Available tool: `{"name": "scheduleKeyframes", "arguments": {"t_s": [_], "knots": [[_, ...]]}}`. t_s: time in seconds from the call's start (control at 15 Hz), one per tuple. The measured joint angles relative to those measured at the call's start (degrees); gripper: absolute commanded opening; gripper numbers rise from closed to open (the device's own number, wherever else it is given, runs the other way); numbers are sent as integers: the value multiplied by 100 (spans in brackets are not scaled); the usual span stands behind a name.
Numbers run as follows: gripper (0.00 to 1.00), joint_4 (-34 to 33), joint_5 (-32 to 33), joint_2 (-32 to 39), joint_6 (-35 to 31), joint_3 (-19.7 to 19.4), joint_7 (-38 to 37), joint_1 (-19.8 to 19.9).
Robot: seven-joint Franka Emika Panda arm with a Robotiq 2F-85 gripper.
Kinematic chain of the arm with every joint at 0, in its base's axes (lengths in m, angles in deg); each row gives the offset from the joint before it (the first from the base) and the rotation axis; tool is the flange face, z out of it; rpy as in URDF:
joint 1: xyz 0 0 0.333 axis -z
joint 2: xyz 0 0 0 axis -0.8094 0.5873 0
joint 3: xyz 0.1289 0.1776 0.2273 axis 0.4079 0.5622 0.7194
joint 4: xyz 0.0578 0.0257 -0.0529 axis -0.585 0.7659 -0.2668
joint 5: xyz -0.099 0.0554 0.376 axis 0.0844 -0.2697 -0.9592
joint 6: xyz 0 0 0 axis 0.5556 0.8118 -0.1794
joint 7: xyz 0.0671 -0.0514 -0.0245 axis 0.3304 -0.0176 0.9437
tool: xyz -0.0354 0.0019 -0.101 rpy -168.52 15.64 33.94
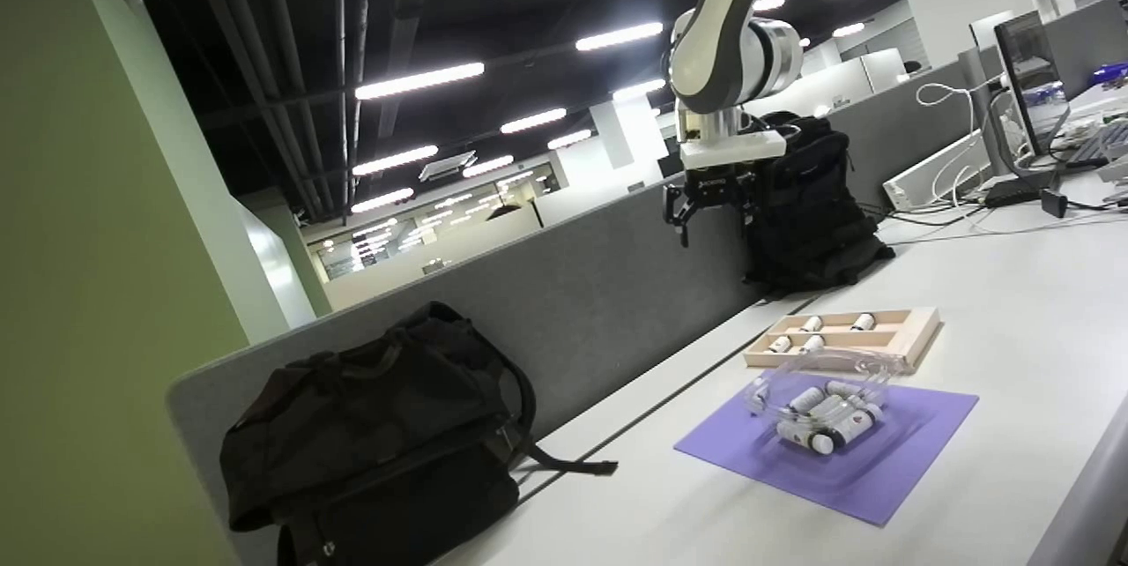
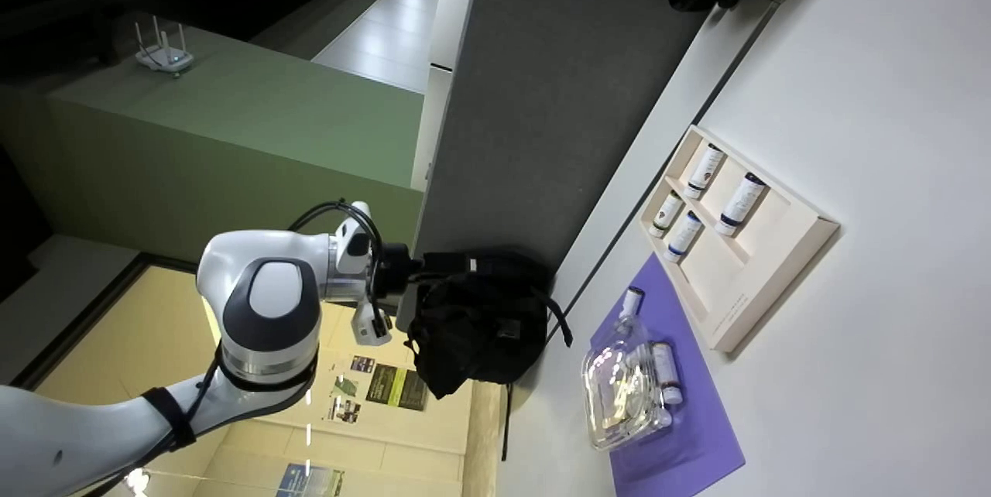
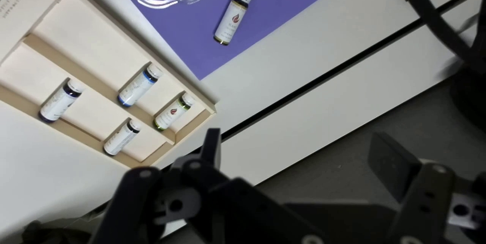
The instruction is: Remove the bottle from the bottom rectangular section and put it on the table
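Note:
A pale wooden tray (image 3: 97, 80) lies on the table (image 1: 1013, 354) and is split into two long rectangular sections. One section holds a blue-banded bottle (image 3: 138, 86) and a green-banded bottle (image 3: 174, 111). The other holds a dark-banded bottle (image 3: 60, 100) and a white-labelled bottle (image 3: 120, 137). All lie on their sides; I cannot tell which section is the bottom one. The tray also shows in both exterior views (image 1: 916, 341) (image 2: 774, 272). My gripper (image 3: 302, 152) is open and empty, high above the table near the grey divider, as an exterior view shows (image 1: 716, 227).
A purple mat (image 1: 916, 469) beside the tray bears a clear container (image 2: 592, 396) with several bottles showing through or around it. One loose bottle (image 3: 231, 18) lies on the mat. A backpack (image 1: 379, 451) and another backpack (image 1: 811, 204) stand against the grey divider (image 1: 599, 301).

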Motion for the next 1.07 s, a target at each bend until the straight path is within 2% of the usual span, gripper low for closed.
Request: {"name": "scheduleKeyframes", "arguments": {"t_s": [0.4, 0.6, 0.87, 1.07], "knots": [[100, -506, -274, 1017, -444, -948, -352, 179], [100, -611, -370, 1569, -549, -1287, -847, 119], [100, -642, -537, 2152, -613, -1611, -1727, -111], [100, -759, -813, 2522, -621, -1637, -2194, -179]]}}
